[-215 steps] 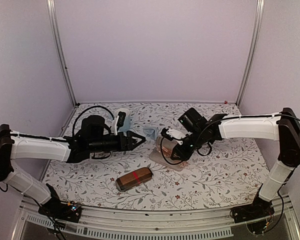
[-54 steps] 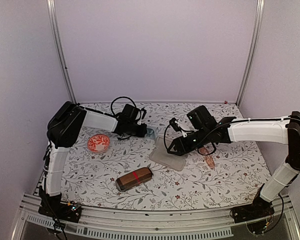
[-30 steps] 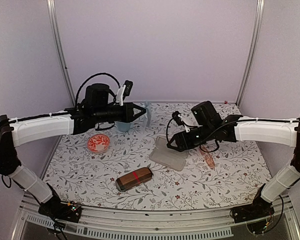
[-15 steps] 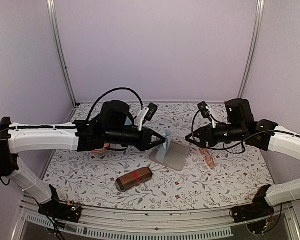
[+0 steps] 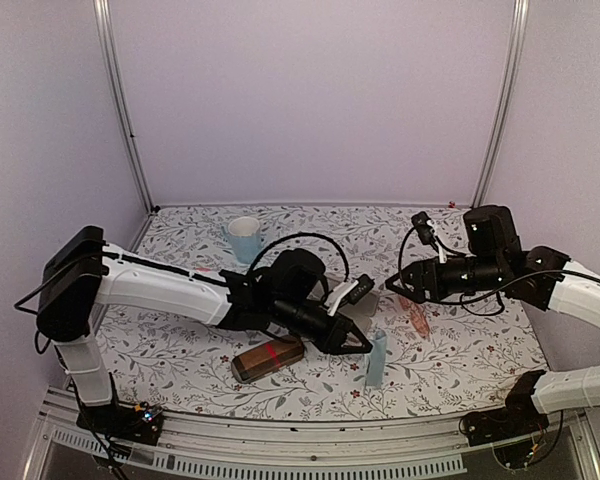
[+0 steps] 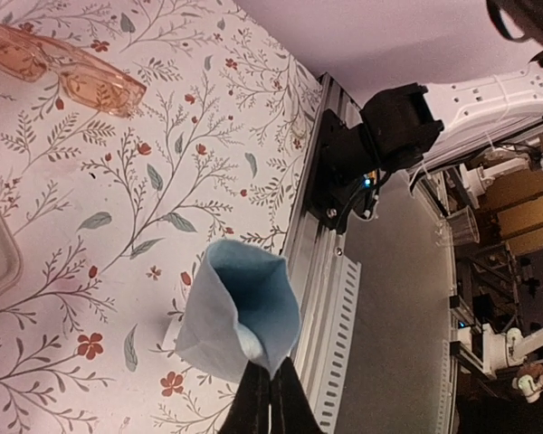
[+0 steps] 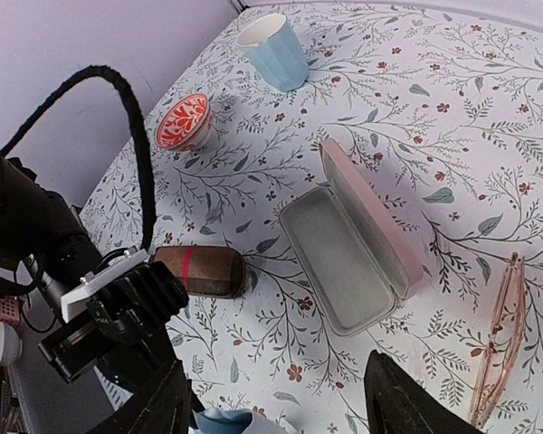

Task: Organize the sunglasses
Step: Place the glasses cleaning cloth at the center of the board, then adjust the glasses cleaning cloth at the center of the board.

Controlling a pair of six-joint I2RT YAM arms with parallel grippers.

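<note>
A pale pinkish-tan pair of sunglasses [image 5: 417,318] lies on the table right of centre, also seen in the left wrist view [image 6: 63,74] and the right wrist view [image 7: 502,348]. My left gripper [image 5: 362,346] is shut on the rim of a soft light-blue pouch [image 6: 240,312], whose mouth gapes open near the table's front edge [image 5: 376,360]. My right gripper [image 5: 392,285] hovers open above the sunglasses with nothing between its fingers [image 7: 394,402]. The pink case [image 7: 353,244] lies open and empty.
A brown red-banded case [image 5: 268,358] lies shut at the front centre. At the back left are a blue cup [image 5: 244,238] and a red patterned bowl [image 7: 183,120]. The metal front rail [image 6: 321,253] runs just beside the pouch.
My left gripper carried the blue pouch from the back near the cup, over the pink case, to the front right. My right arm drew back to the right.
</note>
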